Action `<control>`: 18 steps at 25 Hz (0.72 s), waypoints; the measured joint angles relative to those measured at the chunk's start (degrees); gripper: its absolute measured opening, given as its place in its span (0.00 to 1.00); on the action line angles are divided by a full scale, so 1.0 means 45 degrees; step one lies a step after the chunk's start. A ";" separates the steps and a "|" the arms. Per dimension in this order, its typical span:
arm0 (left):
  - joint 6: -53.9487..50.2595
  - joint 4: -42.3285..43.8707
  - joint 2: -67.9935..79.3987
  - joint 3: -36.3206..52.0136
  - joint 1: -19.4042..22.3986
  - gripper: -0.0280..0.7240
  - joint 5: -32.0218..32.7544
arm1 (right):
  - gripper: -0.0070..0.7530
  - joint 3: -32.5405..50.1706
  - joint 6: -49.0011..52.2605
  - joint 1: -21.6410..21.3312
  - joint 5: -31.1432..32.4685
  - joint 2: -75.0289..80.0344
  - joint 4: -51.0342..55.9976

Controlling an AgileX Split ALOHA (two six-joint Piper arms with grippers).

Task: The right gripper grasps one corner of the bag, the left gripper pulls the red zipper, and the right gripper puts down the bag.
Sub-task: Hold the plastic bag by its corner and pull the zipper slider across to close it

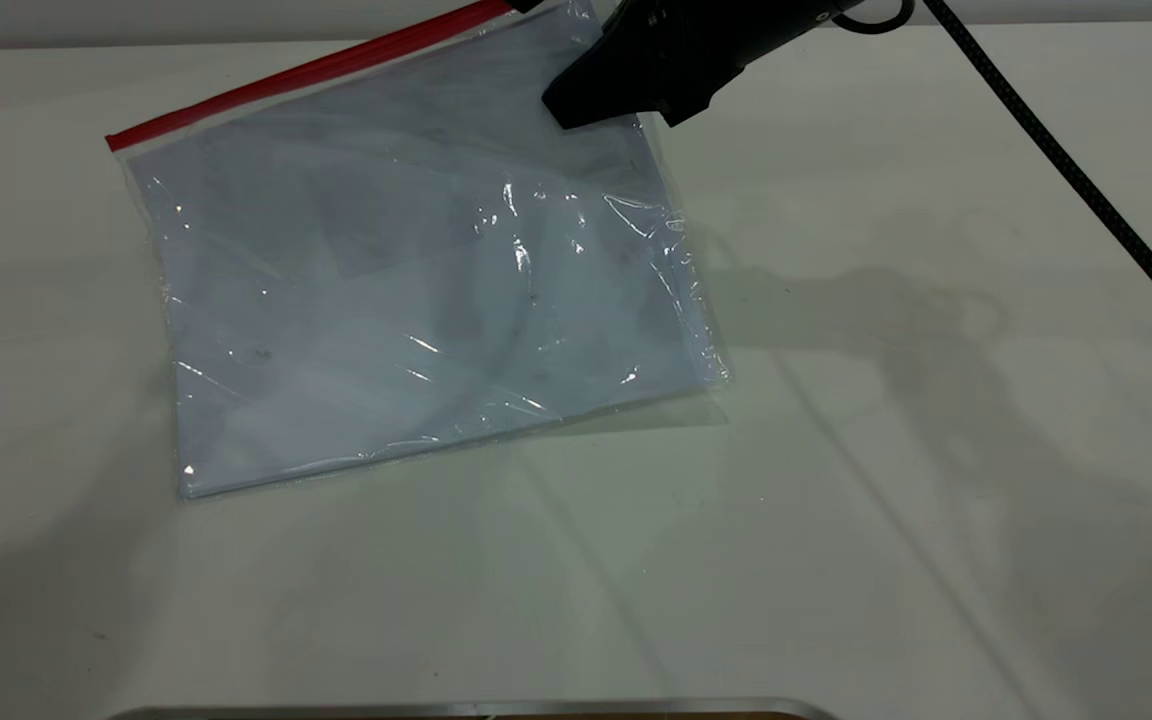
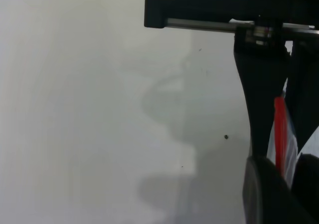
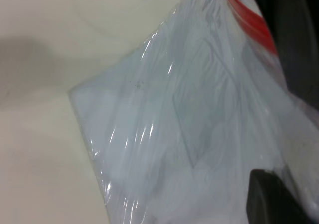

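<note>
Clear plastic bag (image 1: 416, 290) with white sheets inside is held up tilted over the pale desk (image 1: 936, 450), its red zipper (image 1: 306, 75) running along the far long edge. The right tool (image 1: 601, 95), matte black, sits at the bag's far corner beside the zipper end, its tips closed onto the plastic there. In the left wrist view the left tool (image 2: 279, 149) stands with its dark fingers (image 2: 259, 109) either side of the red strip; whether they pinch it cannot be told. A braided black cable (image 1: 1066, 165) crosses the desk's right side.
</note>
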 joint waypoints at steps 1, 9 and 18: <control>0.0000 0.0000 0.0000 0.0000 0.0000 0.28 0.0000 | 0.05 0.0000 0.0000 0.0000 0.0000 0.0000 0.0000; 0.0000 0.0000 0.0000 0.0000 0.0000 0.28 0.0296 | 0.05 0.0000 -0.0011 0.0000 0.0000 0.0000 0.0003; 0.0021 0.0000 0.0011 0.0000 0.0000 0.27 0.0296 | 0.05 0.0000 -0.0011 0.0000 0.0000 0.0000 0.0003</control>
